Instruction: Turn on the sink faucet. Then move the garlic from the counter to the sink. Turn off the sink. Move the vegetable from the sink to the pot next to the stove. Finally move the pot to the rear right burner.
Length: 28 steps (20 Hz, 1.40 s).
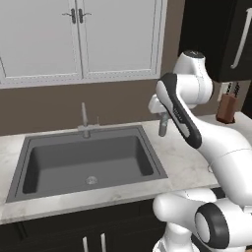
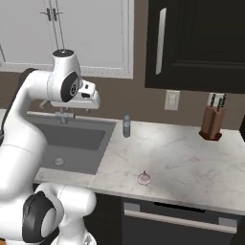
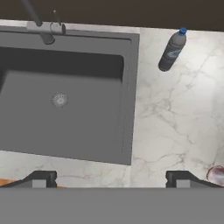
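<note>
The dark grey sink [image 1: 147, 147] [image 2: 103, 143] [image 3: 129, 100] is sunk into the marble counter, and its basin holds nothing but the drain. The faucet [image 1: 84, 120] [image 3: 41, 28] stands at the back rim, and I see no water running from it. The garlic [image 2: 143, 178] [image 3: 216, 175], a small pinkish bulb, lies on the counter right of the sink, near the front edge. My gripper [image 3: 111, 179] hangs open high over the sink's right front corner. Nothing is between its fingertips [image 3: 41, 178], and the garlic lies just outside the right one.
A water bottle [image 1: 163, 125] [image 2: 126, 125] [image 3: 173, 50] stands on the counter right of the sink, near its back corner. A wooden knife block [image 1: 227, 106] [image 2: 212, 122] sits far right against the wall. Cabinets hang above.
</note>
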Available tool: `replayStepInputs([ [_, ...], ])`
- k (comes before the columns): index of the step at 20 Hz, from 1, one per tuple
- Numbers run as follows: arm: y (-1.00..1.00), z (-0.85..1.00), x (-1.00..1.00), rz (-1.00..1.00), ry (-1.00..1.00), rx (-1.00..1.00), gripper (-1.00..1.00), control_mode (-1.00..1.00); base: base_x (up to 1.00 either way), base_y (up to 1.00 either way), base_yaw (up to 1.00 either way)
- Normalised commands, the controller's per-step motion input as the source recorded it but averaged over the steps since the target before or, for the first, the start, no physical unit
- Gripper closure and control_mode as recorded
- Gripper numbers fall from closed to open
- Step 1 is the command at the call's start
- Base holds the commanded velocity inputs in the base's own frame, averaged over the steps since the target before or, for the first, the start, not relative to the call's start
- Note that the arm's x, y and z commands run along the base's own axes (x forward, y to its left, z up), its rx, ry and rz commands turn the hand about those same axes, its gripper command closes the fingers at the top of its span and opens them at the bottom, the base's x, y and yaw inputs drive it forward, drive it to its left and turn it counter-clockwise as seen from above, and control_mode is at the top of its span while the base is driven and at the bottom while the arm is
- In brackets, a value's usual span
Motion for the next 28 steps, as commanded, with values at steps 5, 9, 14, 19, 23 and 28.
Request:
replayStepInputs([
  [5,0.0,0.0,0.0,0.0,0.0,0.0,-1.0,1.0,0.32,-0.05,-0.09],
  [9,0.0,0.0,0.0,0.0,0.0,0.0,-1.0,1.0,0.38,0.0,-0.11],
  [14,0.0,0.0,0.0,0.0,0.0,0.0,-1.0,1.0,0.43,0.0,-0.05],
  [19,0.0,0.0,0.0,0.0,0.0,0.0,-1.0,1.0,0.54,0.0,0.0],
  [23,0.0,0.0,0.0,0.0,0.0,0.0,-1.0,1.0,0.57,0.0,0.01],
  [28,0.0,0.0,0.0,0.0,0.0,0.0,-1.0,1.0,0.58,-0.06,0.06],
])
